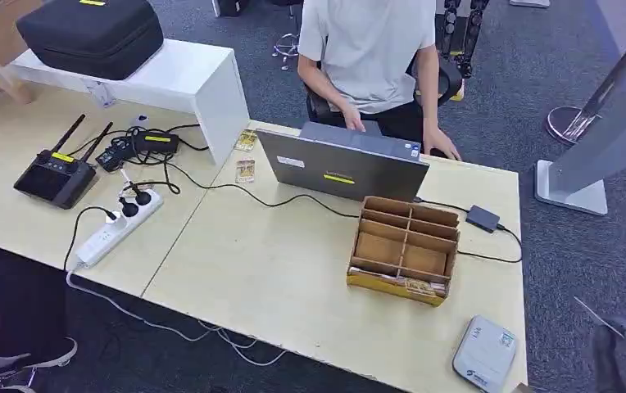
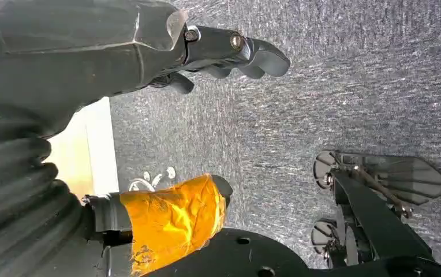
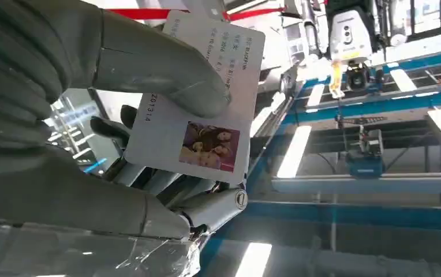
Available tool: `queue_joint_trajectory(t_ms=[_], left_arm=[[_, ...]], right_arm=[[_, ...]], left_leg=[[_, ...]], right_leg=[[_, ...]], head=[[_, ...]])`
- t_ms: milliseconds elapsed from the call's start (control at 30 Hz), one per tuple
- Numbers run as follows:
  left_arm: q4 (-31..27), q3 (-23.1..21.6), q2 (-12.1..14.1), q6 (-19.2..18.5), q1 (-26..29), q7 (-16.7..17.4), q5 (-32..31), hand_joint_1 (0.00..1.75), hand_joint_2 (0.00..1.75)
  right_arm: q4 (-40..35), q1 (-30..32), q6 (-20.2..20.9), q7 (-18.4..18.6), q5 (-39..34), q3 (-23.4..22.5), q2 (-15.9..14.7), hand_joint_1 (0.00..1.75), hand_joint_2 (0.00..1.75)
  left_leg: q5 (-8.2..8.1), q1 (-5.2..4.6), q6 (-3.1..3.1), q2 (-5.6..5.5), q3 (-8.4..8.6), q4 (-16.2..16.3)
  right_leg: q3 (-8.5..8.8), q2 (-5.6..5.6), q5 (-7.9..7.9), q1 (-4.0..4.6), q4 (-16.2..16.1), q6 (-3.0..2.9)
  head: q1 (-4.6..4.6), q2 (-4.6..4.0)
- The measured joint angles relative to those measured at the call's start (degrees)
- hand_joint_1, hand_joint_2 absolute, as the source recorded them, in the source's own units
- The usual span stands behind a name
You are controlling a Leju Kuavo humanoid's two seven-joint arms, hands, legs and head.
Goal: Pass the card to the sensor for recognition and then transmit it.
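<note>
A laptop (image 1: 344, 166) is set at the upper middle of the table (image 1: 277, 278), with a person (image 1: 375, 61) seated behind it; a compartmented box (image 1: 404, 250) is placed right of centre, just below the laptop; the sensor (image 1: 485, 354) lies at the lower right corner of the table; an adapter (image 1: 483, 218) is found right of the box; a power strip (image 1: 119, 227) lies at the left, with a router (image 1: 56, 176) further left; a case (image 1: 90, 33) rests on a shelf (image 1: 187, 78) at the upper left; two small cards (image 1: 246, 155) lie between shelf and laptop.
</note>
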Motion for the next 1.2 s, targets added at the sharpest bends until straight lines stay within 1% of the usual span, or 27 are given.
queue_joint_trajectory(t_ms=[200,500,567,767,900,1000,1100,1200], left_arm=[[0.0,0.6,0.0,0.0,0.0,0.0,0.0,0.00,1.75],[0.0,0.9,0.0,0.2,-0.1,0.0,0.2,0.00,1.75],[0.0,1.0,0.0,0.3,-0.2,0.0,0.3,0.00,1.75],[0.0,1.2,-0.2,0.5,-0.3,0.0,0.1,0.00,1.75],[0.0,1.4,-0.2,0.5,-0.4,0.0,-0.2,0.00,1.75],[0.0,1.4,-0.2,0.4,-0.5,0.0,-0.2,0.00,1.75],[0.0,1.6,-0.2,0.4,-0.7,0.1,-0.2,0.00,1.75],[0.0,1.9,-0.2,0.4,-0.7,0.1,-0.2,0.00,1.75]], right_arm=[[0.0,2.2,0.0,-0.4,0.1,-1.5,0.9,1.75,1.75],[0.0,3.0,0.0,-0.5,0.3,-1.6,1.4,1.75,1.75],[1.4,3.0,0.0,-0.3,1.4,-1.6,1.9,1.75,1.75],[10.0,2.2,0.0,-0.2,6.7,-1.0,4.6,1.75,1.75],[16.5,0.6,0.0,-1.1,8.0,-0.6,6.8,1.75,1.75],[20.1,-0.7,0.0,-1.0,9.3,0.0,8.1,1.75,1.75],[25.2,-2.1,0.0,-0.5,10.0,1.7,9.1,1.75,1.75],[29.2,-2.8,0.0,0.9,10.8,3.5,9.9,1.75,1.75]], left_leg=[[0.05,0.00,-0.01,0.04,0.05,0.0],[0.05,0.00,-0.01,0.04,0.05,0.0],[0.05,0.00,-0.01,0.04,0.05,0.0],[0.05,0.02,-0.01,0.04,0.05,0.0],[0.07,0.02,-0.03,0.08,0.06,0.0],[0.07,0.02,-0.03,0.09,0.07,0.0],[0.07,0.03,-0.03,0.11,0.07,0.0],[0.07,0.02,-0.03,0.11,0.06,0.0]], right_leg=[[0.02,0.08,0.02,0.00,0.0,-0.02],[0.02,0.09,0.02,0.00,0.0,-0.03],[0.03,0.09,0.02,0.00,0.0,-0.03],[0.05,0.09,0.02,0.01,0.0,-0.03],[0.05,0.11,0.02,0.01,0.0,-0.03],[0.05,0.16,0.03,0.01,0.1,-0.04],[0.04,0.15,0.03,0.01,0.1,-0.04],[0.04,0.14,0.03,0.01,0.1,-0.04]], head=[[0.00,0.00],[0.00,0.00],[0.00,0.00],[0.02,0.00],[0.00,0.00],[0.00,0.00],[0.00,0.00],[0.00,0.00]])
